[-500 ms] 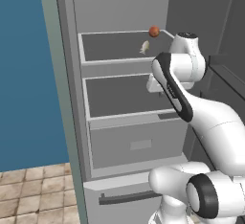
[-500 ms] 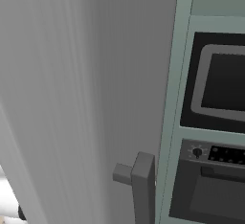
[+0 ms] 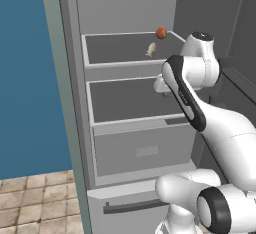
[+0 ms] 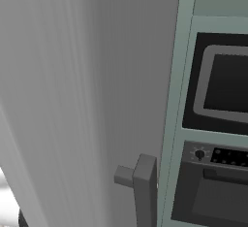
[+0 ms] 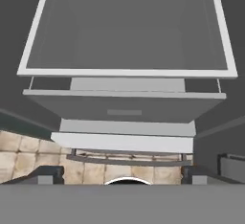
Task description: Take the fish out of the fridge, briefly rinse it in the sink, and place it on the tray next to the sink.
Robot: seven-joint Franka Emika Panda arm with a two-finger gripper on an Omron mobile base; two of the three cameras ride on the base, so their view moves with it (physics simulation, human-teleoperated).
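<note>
The fridge (image 3: 125, 103) stands open, a tall matte grey cabinet with smooth, flat walls and paler grey inner shelves shaped as shallow rectangular bins with thin light rims; below them sits a plain drawer front with a small raised rectangle at its middle, and lower still a drawer carrying a dark bar handle (image 3: 132, 206). The fish (image 3: 151, 50) lies on the upper shelf (image 3: 115, 48), toward its right side and back from the front rim; it is small, slim and pale silvery-white, a tapered body narrowing to a tail, set at a slant; near it, at the back right corner of the same shelf, rests a small reddish-orange ball (image 3: 161, 32), round and smooth, apart from the fish. The white arm, glossy with dark joint bands, reaches up in front of the right part of the middle shelf (image 3: 130, 100); in the hand view the tool (image 5: 122, 175) looks down over the empty rectangular bin (image 5: 128, 31) with its white rim, its two small dark fingertips (image 5: 48, 174) standing far apart at either side, spread wide and holding nothing. Beneath the fridge a patch of tan stone-patterned floor tiles (image 3: 35, 203) shows; a flat blue wall (image 3: 25, 78) lies to the left. In the right base view a broad, faintly streaked grey door panel (image 4: 72, 100) bears a blocky grey handle (image 4: 140, 187); beside it a pale green cabinet (image 4: 177, 100) frames a dark oven (image 4: 218, 182).
</note>
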